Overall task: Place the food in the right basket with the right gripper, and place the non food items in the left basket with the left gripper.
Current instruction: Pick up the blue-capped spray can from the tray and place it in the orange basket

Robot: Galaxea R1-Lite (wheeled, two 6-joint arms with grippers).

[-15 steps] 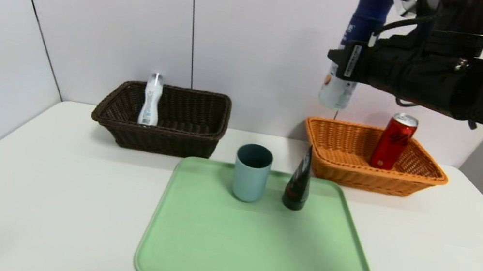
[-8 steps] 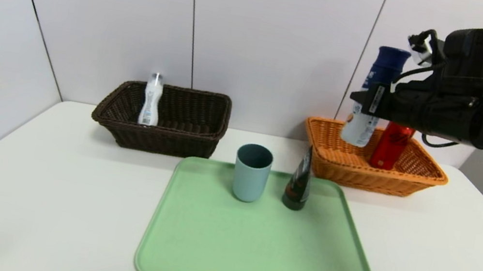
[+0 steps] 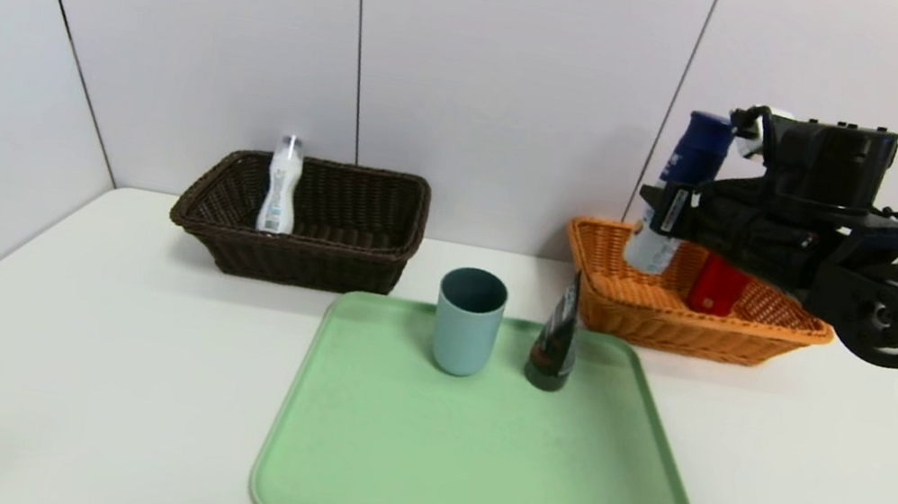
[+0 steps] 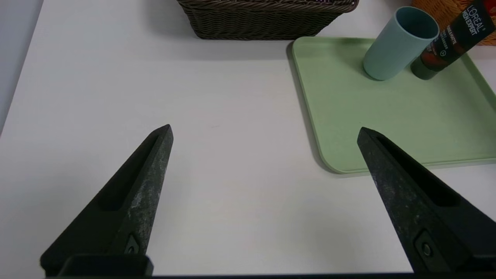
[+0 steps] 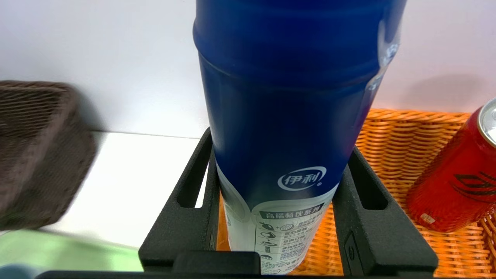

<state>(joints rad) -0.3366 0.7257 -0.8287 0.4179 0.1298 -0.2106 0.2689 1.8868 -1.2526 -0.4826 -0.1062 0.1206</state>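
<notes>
Over the orange basket: right gripper (image 3: 662,219) clamped on the white-and-blue bottle with a dark blue cap (image 3: 678,190), its two black fingers (image 5: 186,217) pressed against the bottle's sides
Held bottle: nearly upright, cap end up, its lower end down inside the rectangular orange wicker basket with flared sides (image 3: 773,334); whether it touches the basket floor cannot be told
Just right of the right gripper: slim red drink can with a silver top (image 5: 457,182), leaning inside the orange basket, partly hidden behind the arm in the head view
Below and left of the right gripper: dark green-black squeeze tube with a red mark (image 3: 554,343), standing cap-down on the pale green plastic tray (image 3: 464,492), near its far edge
Beside the tube: teal-grey plastic cup (image 3: 467,321), upright, mouth up, on the same tray, close to the tube but apart from it
Far left of the right gripper: rectangular dark brown wicker basket with flared sides (image 3: 339,256), holding the small clear whitish bottle (image 3: 281,187), upright in its left part
Left gripper (image 4: 263,131): spread wide and holding nothing, low at the near left above the white table (image 3: 82,318), the brown basket and tray ahead of it
</notes>
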